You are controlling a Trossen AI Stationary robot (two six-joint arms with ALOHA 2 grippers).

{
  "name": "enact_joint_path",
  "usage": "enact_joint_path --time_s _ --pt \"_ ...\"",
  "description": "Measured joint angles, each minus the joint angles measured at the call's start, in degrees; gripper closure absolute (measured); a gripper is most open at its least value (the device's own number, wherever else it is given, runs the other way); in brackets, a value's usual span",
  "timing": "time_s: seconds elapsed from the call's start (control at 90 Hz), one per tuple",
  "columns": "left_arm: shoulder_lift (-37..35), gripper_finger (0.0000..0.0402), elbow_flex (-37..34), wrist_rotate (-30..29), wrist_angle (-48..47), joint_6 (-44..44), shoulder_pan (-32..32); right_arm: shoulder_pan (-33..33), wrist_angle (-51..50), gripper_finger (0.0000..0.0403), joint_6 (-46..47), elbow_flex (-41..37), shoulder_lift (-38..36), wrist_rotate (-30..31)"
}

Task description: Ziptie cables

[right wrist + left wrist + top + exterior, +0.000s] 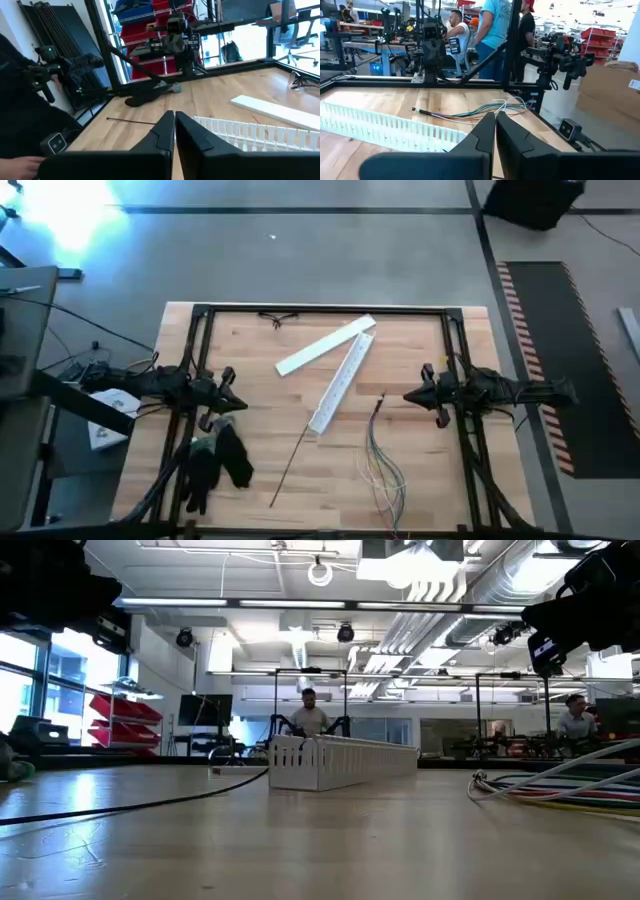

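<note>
Wooden table (250,380) framed in black, both arms parked at mid-height on either side, nothing yet gripped. Left gripper (236,402) raised above the table's left part, fingers (481,136) pressed together and empty in its wrist view; right gripper (410,395) hovering at the right, fingers (165,131) likewise closed on nothing. Between them, lying diagonally: a slotted channel (340,380) with a flat white lid (322,346) crossing its far end. Dark gloves (222,460) heaped under the left arm. Cables (380,465) on the right-hand near part of the table, bunched at a dark sleeved end just beside the right gripper, fanning loose towards the near edge; seen in the low view as a low spread of strands (560,785). A thin dark strip (292,465), probably the ziptie, slanting between gloves and cables, touching neither. Step in hand, by the look of it: the first reach. Best done by opening the right fingers well before descent, taking the cables close behind the bunched end where the strands already lie together, not out in the fan where single wires would slip free. Left gripper better kept for the strip, pinched near one end so the tail stays free to wrap.
</note>
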Motion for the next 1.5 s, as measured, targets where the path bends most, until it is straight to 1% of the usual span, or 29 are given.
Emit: enact_joint_path --time_s 0.289,0.356,0.456,0.511,0.567,0.656,0.722,0.811,0.989,1.078,1.156,1.2,1.256,1.378,1.444,1.5 --pt "0.00 0.0401 -0.02 -0.46 0.45 0.30 -0.01 0.01 0.00 0.0403 -0.01 0.00 0.02 -0.01" --pt "0.00 0.0401 -0.02 -4.42 1.96 0.28 -0.03 -0.01 0.00 0.0403 0.01 0.00 0.01 -0.01" --pt "0.00 0.0401 -0.02 -8.94 4.03 -7.86 0.01 0.01 0.00 0.0403 0.00 0.00 0.01 -0.01" --pt "0.14 0.0401 -0.02 -12.56 6.65 -9.58 -0.03 -0.01 0.00 0.0403 -0.01 0.00 0.00 -0.01" --pt "0.57 0.0401 -0.02 -16.13 11.00 -9.81 -0.03 -0.01 0.00 0.0403 0.01 0.00 0.00 0.01" --pt "3.82 0.0400 0.00 -16.73 19.31 -6.29 0.01 0.01 0.00 0.0403 0.01 0.01 0.00 0.01" --pt "8.64 0.0397 0.31 -17.45 24.45 -5.20 -0.01 0.01 0.02 0.0403 0.01 0.00 0.00 0.01" --pt "17.55 0.0389 3.24 -20.46 27.59 -5.13 0.01 0.01 0.00 0.0403 0.01 0.00 0.00 0.01" --pt "39.81 0.0366 13.97 -27.86 27.48 -3.79 0.87 -0.01 0.00 0.0403 0.01 0.00 0.00 0.01" --pt "50.46 0.0349 19.90 -33.67 27.33 -6.35 2.18 0.01 0.00 0.0403 0.01 0.00 0.00 0.01" --pt "58.77 0.0333 25.18 -38.39 27.53 -5.97 3.69 0.01 0.00 0.0403 -0.01 0.00 0.02 0.01" --pt "62.86 0.0324 27.87 -40.00 27.18 -5.72 4.41 0.01 0.00 0.0403 0.00 0.00 0.02 0.01" --pt "67.71 0.0311 31.40 -39.10 25.95 -5.69 5.03 0.01 0.00 0.0403 0.01 0.00 0.02 0.01" --pt "76.70 0.0275 39.39 -31.78 20.66 -5.53 5.30 0.00 0.00 0.0403 0.00 0.00 0.02 0.01" --pt "81.17 0.0251 43.94 -30.36 16.83 -4.96 4.55 0.01 0.00 0.0403 0.01 0.01 0.02 0.02" --pt "84.81 0.0228 47.50 -30.47 13.67 -4.17 3.73 0.01 0.00 0.0403 0.01 0.00 0.02 0.03"
